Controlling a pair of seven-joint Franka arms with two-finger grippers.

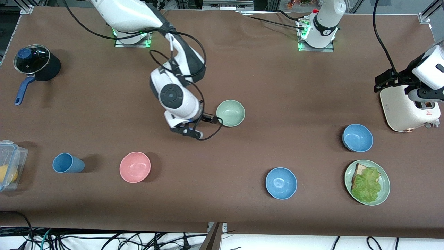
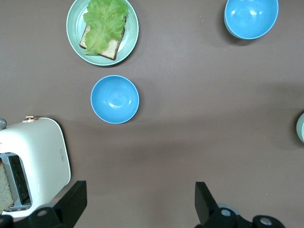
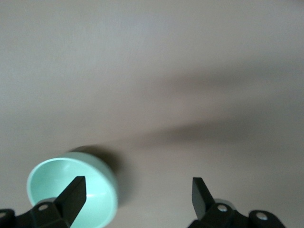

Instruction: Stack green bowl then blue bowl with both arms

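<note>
Green bowl (image 1: 230, 113) at frame centre on desk (image 1: 277, 86). Right end effector (image 1: 208, 118) released, well above desk near bowl, moving fast. Left end effector (image 2: 137, 202) released, waits over toaster (image 1: 409, 109), upper right. Blue bowl (image 1: 357, 138) close beneath, likely its pick.

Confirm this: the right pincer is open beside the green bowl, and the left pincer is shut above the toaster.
One detail is wrong. The left pincer is open, not shut: the left wrist view shows its fingers spread wide, with the toaster below. The rest holds: the right pincer is open beside the green bowl.
</note>
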